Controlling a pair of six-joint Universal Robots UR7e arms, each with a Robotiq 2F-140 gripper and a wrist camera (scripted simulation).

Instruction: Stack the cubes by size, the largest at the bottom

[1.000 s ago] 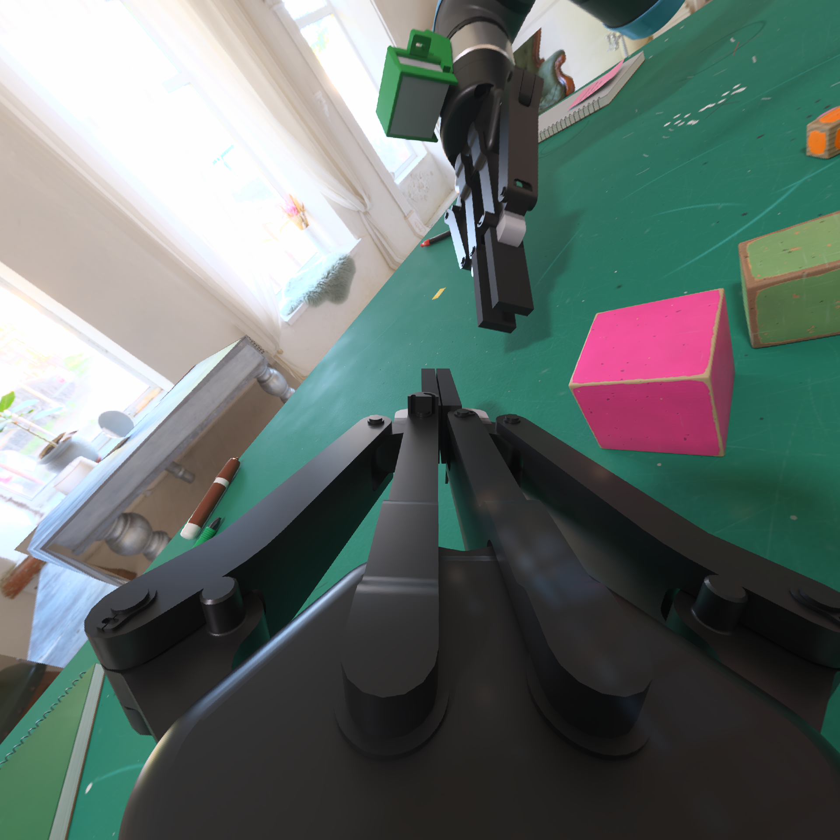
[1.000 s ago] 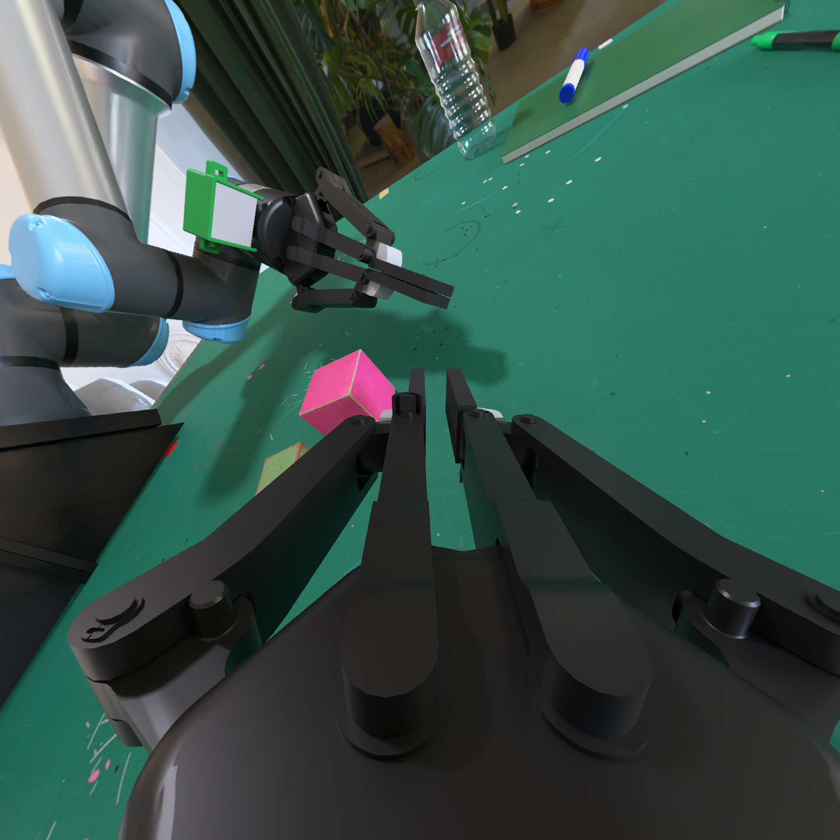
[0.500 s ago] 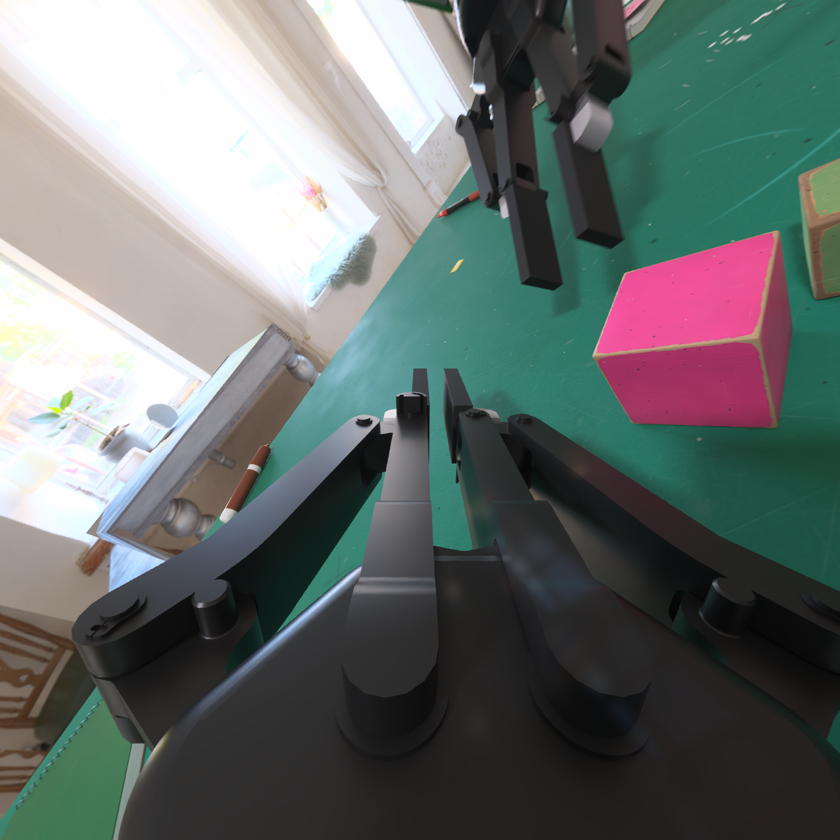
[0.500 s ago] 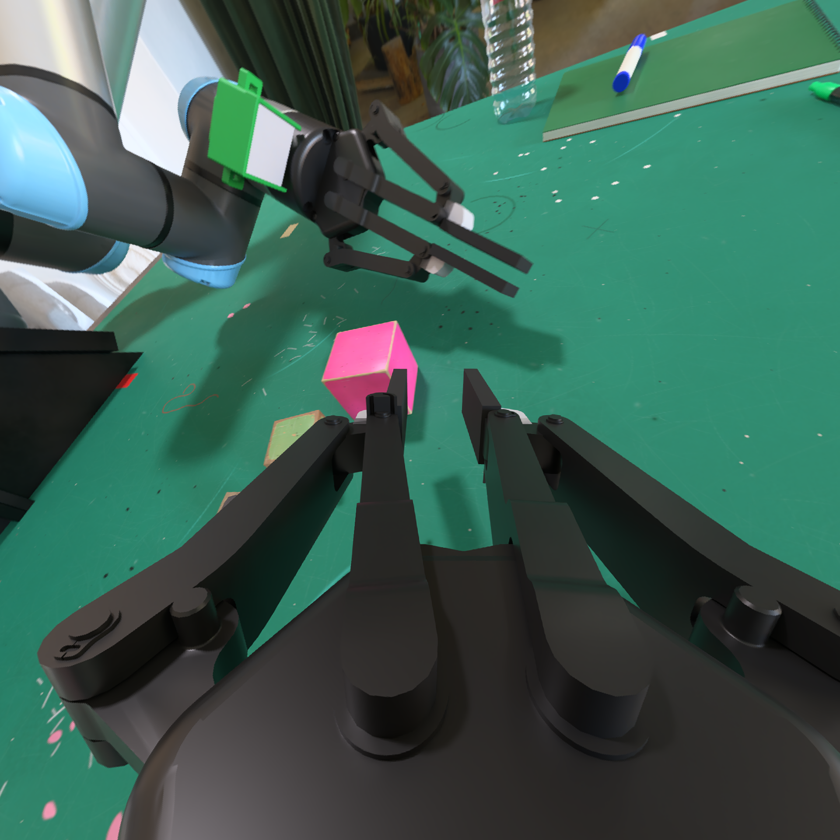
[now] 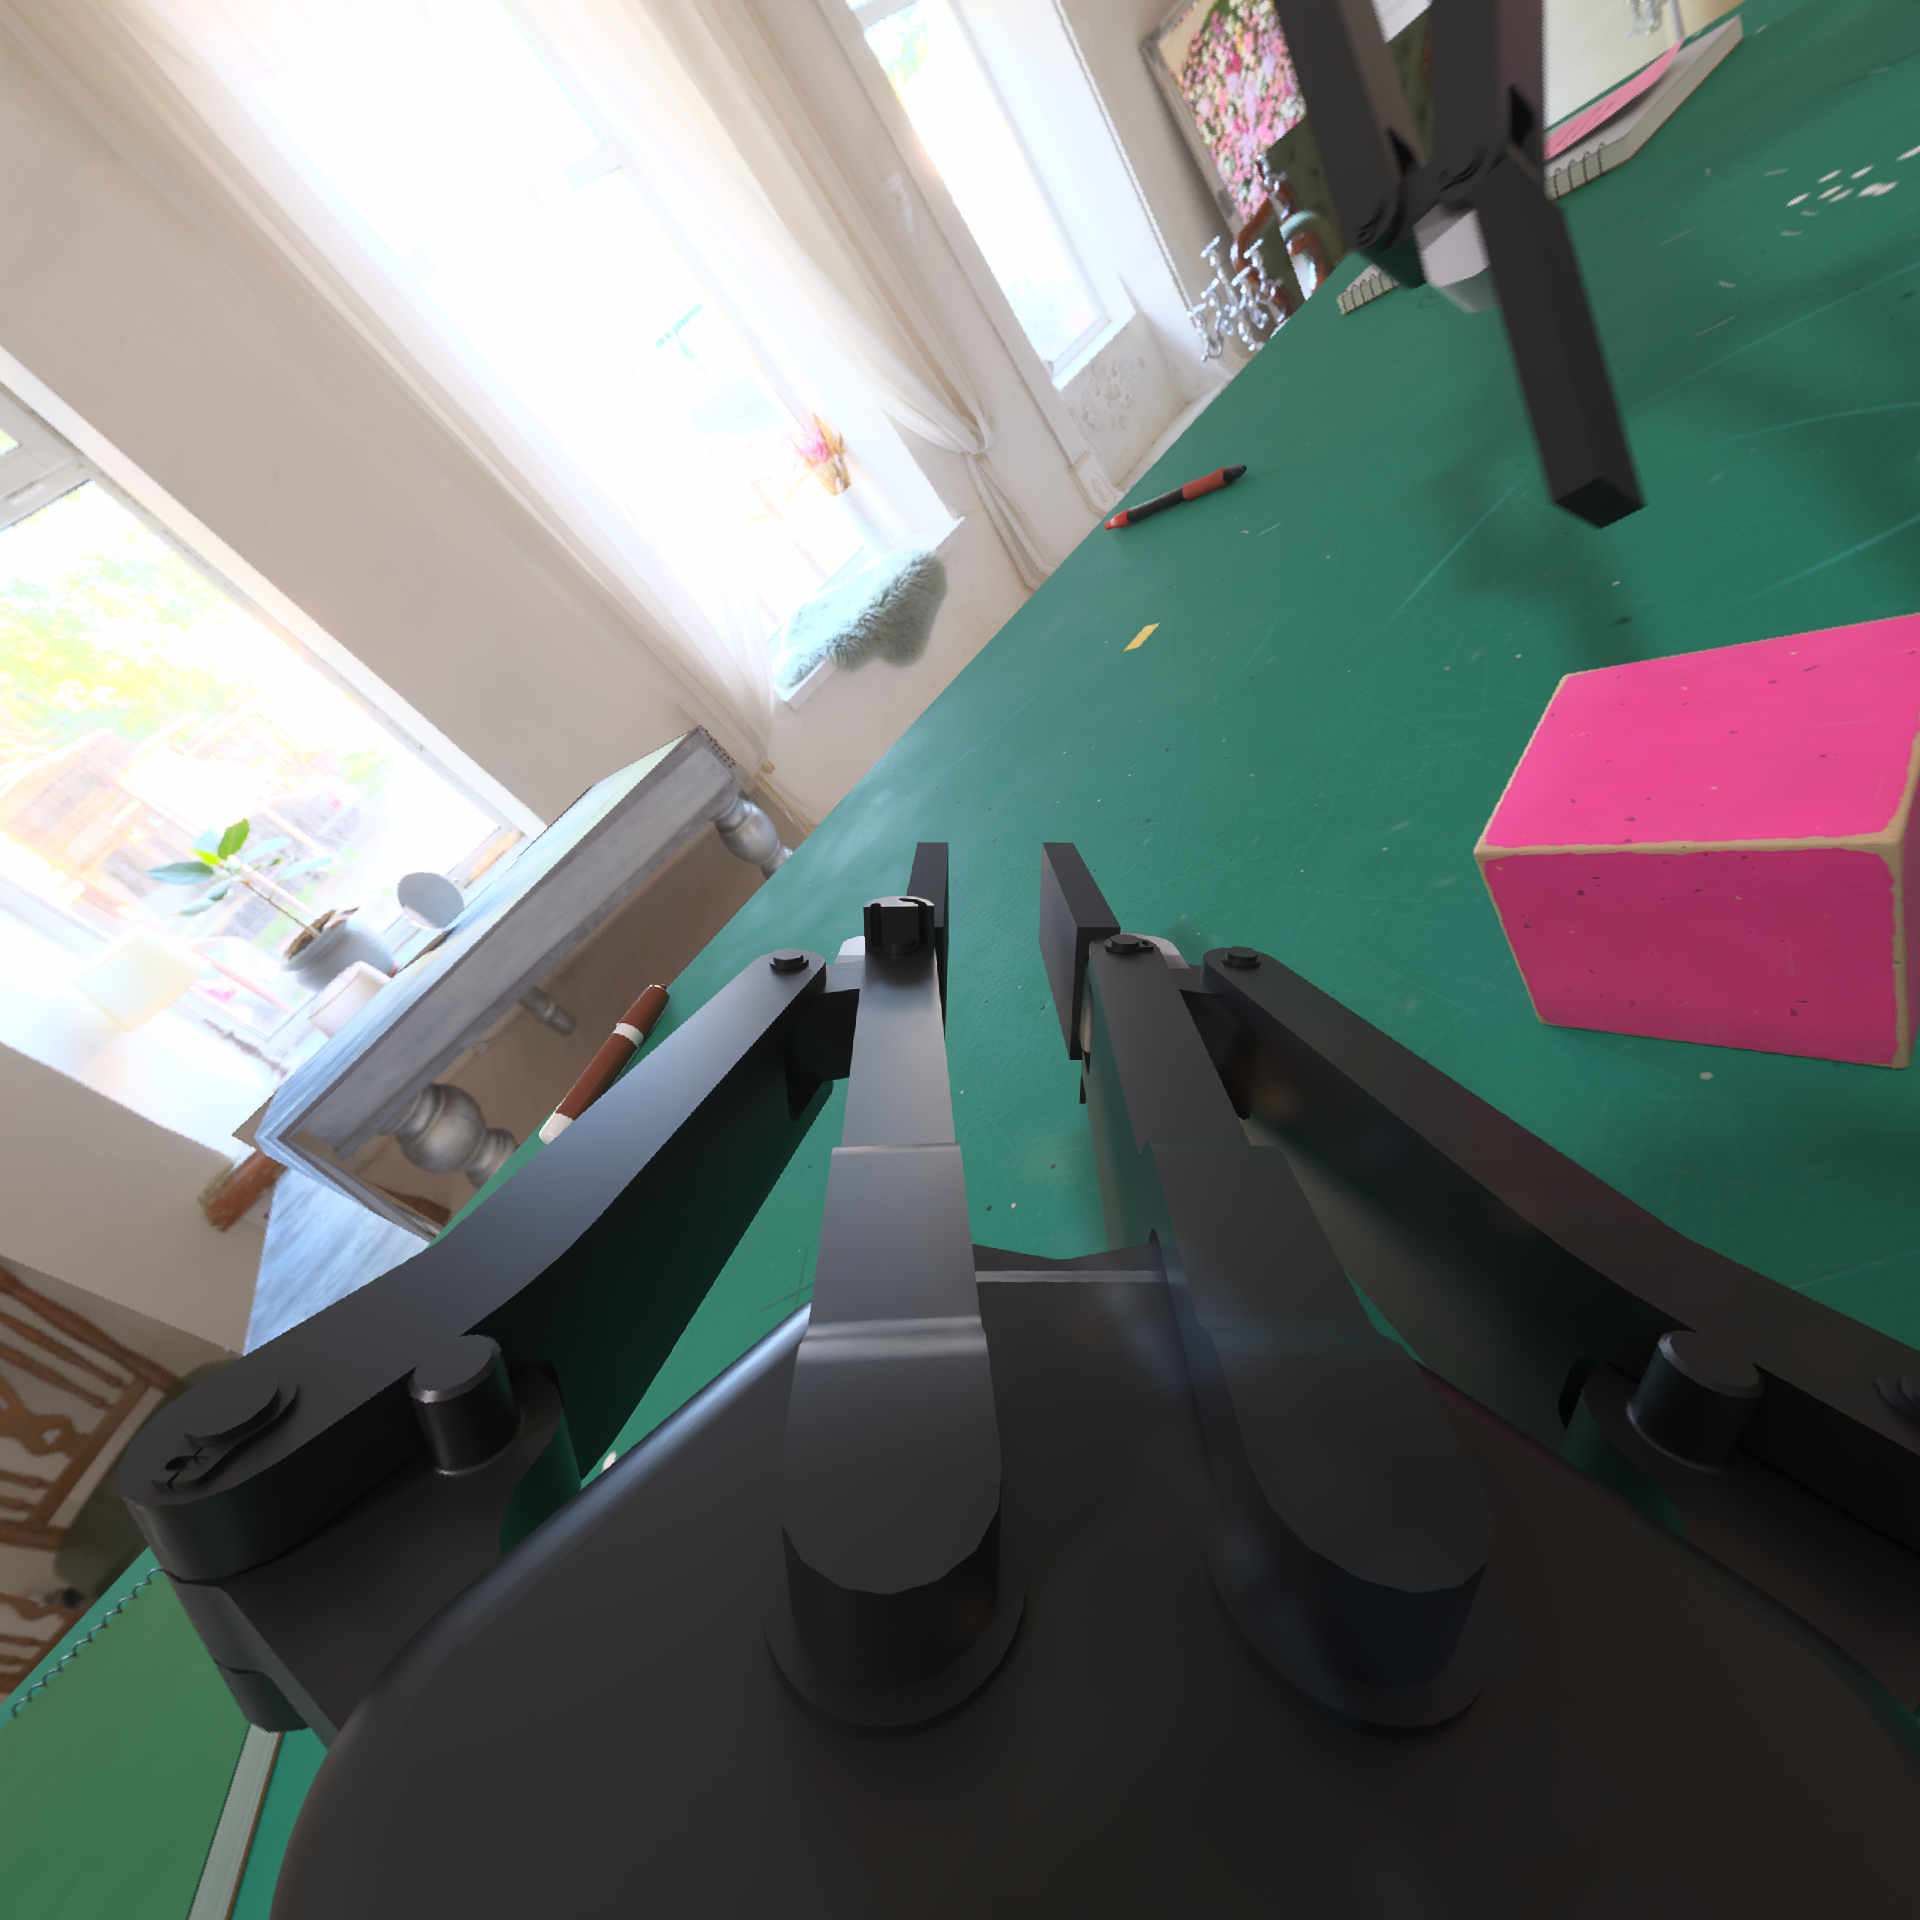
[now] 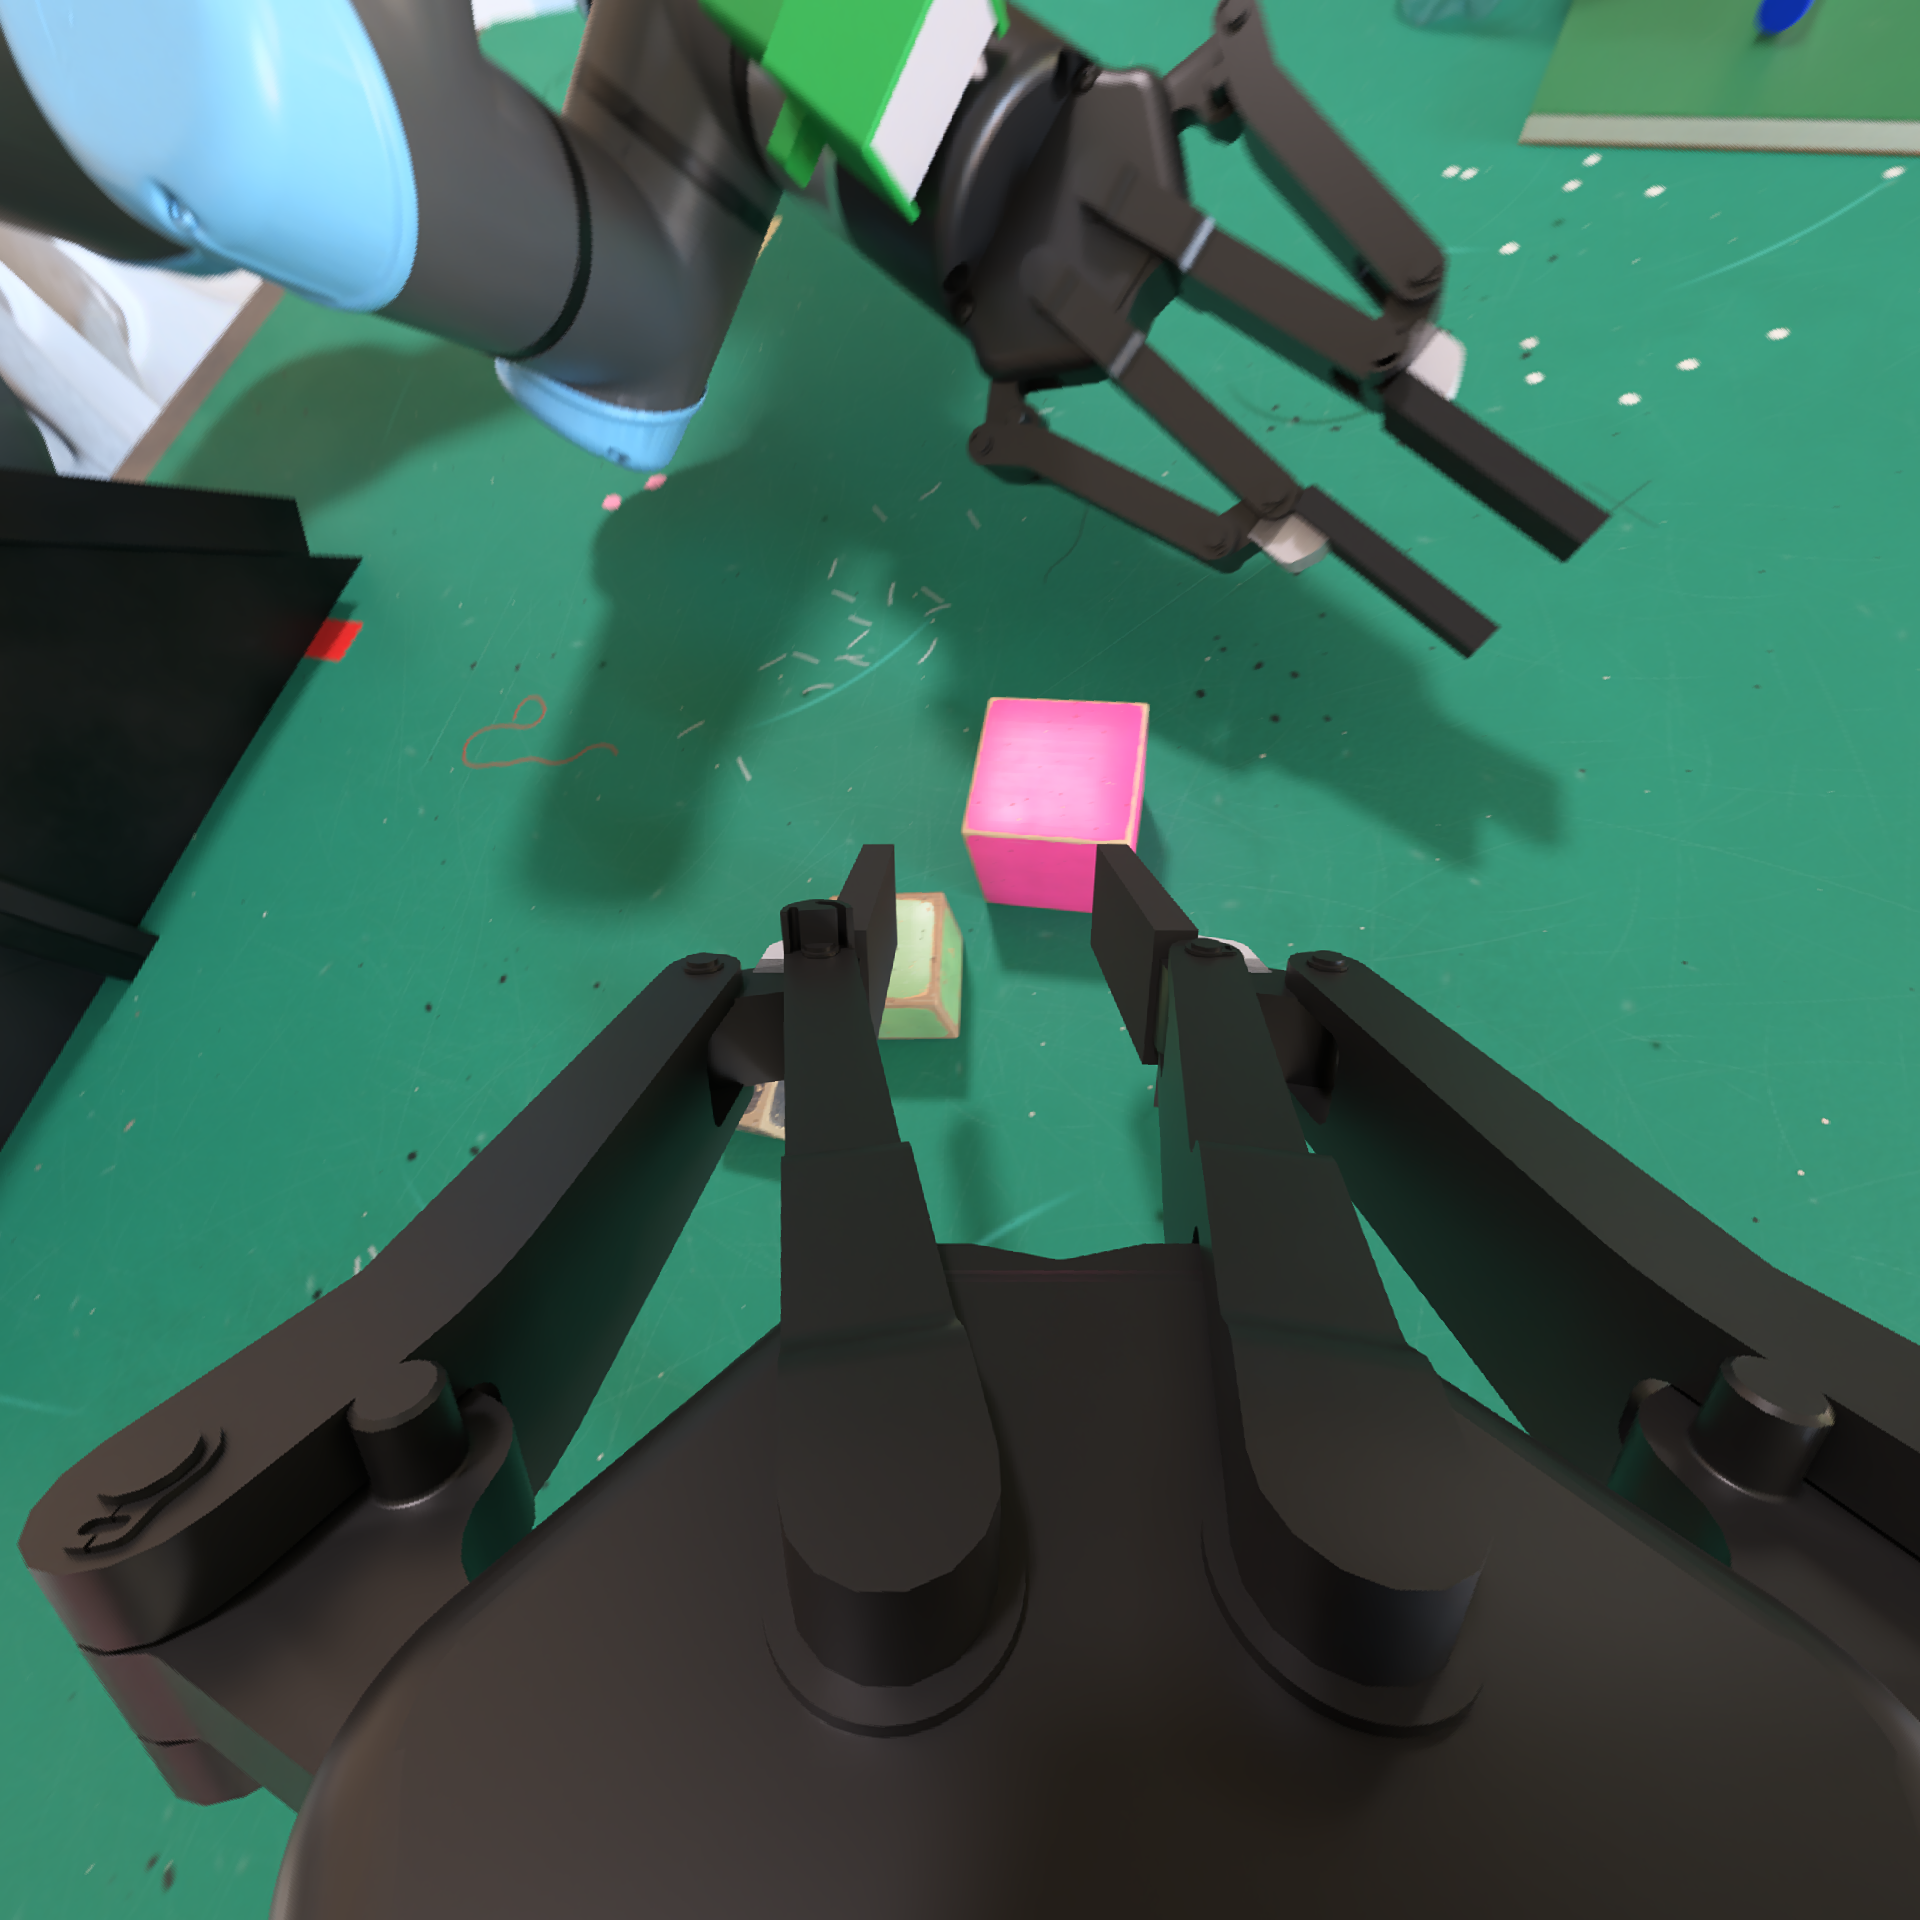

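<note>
- Left wrist view: the left gripper [image 5: 992, 883] hangs low over the scuffed green table mat [image 5: 1299, 727], its two black fingers a narrow gap apart and nothing between them. The bright pink cube with pale worn edges [image 5: 1704, 852] sits flat on the mat, off to one side of the fingers and apart from them. One finger of the right gripper [image 5: 1558, 343] reaches down from above near the cube (only part of it is in the picture). A red and black pen [image 5: 1174, 497] lies farther off near the mat's edge.
- Right wrist view: the right gripper [image 6: 992, 883] looks down on the cubes with its fingers parted moderately and empty. The pink cube [image 6: 1055, 800] lies just beyond the fingertips; a smaller pale green cube with worn tan edges [image 6: 920, 966] sits near it, half hidden behind one finger, and a still smaller block [image 6: 766, 1110] peeks from under the linkage (colour hard to tell). The left gripper [image 6: 1507, 561] hovers beyond the pink cube, not touching it.
- Judgement: the pink cube looks largest, so it should stay as the base. To do the step well, I would centre the right gripper over the green cube, widen past its faces, square the fingers to them, and descend straight, while the left gripper stays out of the way.
</note>
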